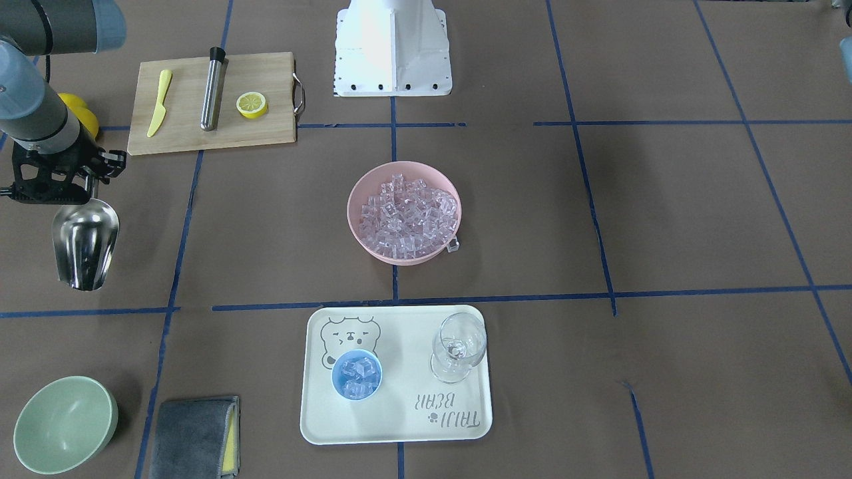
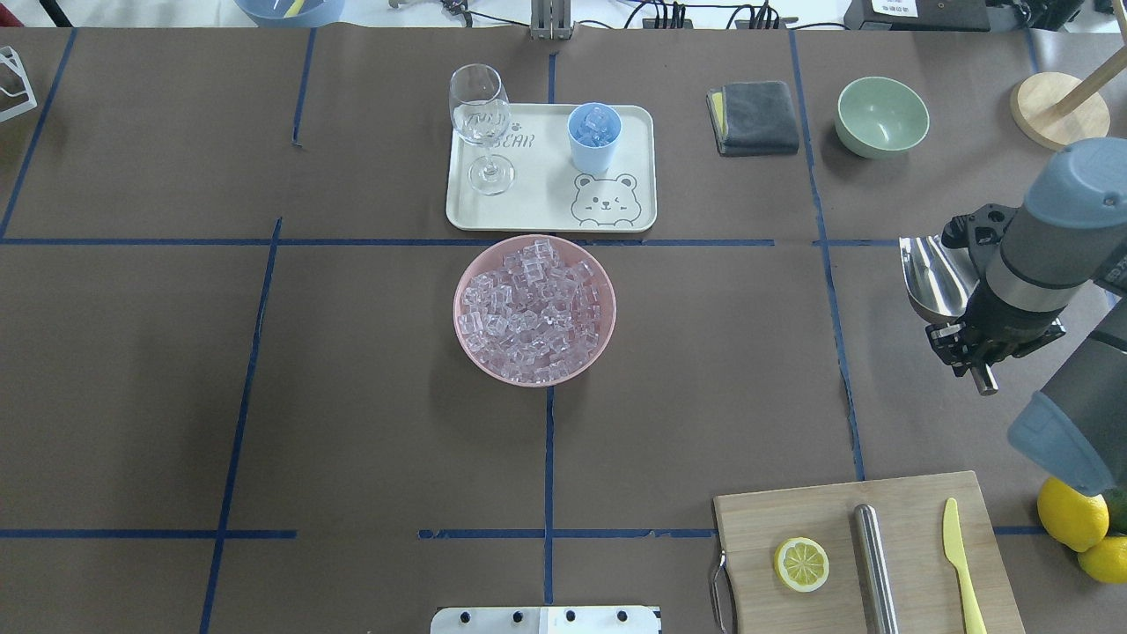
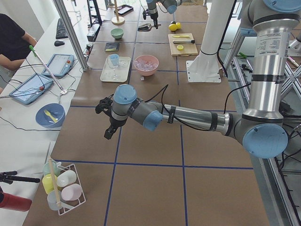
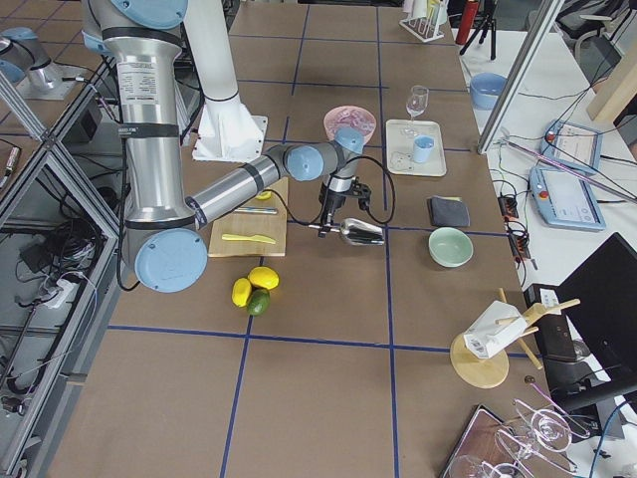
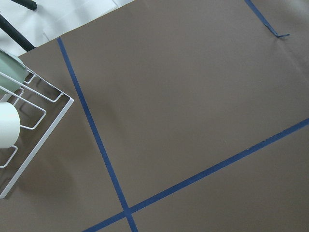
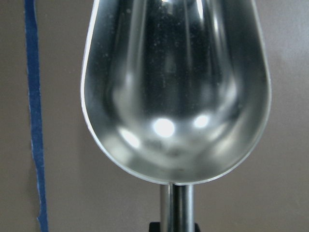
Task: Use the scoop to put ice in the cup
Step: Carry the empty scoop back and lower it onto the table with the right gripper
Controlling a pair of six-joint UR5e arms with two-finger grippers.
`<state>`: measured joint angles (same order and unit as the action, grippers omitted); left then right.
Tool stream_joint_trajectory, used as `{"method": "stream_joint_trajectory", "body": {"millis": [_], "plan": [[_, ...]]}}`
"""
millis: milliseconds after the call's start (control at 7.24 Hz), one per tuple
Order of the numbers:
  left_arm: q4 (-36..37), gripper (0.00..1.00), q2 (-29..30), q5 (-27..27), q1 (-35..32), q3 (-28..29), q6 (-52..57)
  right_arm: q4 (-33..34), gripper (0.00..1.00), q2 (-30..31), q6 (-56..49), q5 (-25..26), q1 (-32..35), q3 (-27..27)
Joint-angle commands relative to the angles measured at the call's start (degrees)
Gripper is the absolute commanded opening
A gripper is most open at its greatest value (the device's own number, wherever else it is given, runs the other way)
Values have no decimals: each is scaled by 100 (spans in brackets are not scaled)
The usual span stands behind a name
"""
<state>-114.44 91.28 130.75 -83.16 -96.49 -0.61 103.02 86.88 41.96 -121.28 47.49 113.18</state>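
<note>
Steel scoop [image 1: 85, 243] — clamped in right pincer [image 1: 90, 187]

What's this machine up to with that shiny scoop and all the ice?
It is moving ice into a cup with a scoop. The right gripper holds the scoop by its handle, off to the side above bare table, and the scoop is empty. The pink bowl is heaped with ice, and the cup on the tray already has some in it. The left gripper hangs over bare table far from all this; it is open.
</note>
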Motion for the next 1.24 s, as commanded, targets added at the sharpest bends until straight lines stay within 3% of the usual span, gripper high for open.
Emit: {"method": "stream_joint_trajectory", "body": {"millis": [0,553,967,1106], "plan": [[0,100,3,3,2,7,-9,-177,0,-30,409,-290,-231,-251],[0,100,3,12,2,-1,-1,-177,0,-13,409,-317,-311,-332],[0,100,12,12,2,-10,-9,-177,100,39,427,-291,-311,-314],[0,100,12,12,2,-10,-1,-186,100,31,427,-282,-311,-297]]}}
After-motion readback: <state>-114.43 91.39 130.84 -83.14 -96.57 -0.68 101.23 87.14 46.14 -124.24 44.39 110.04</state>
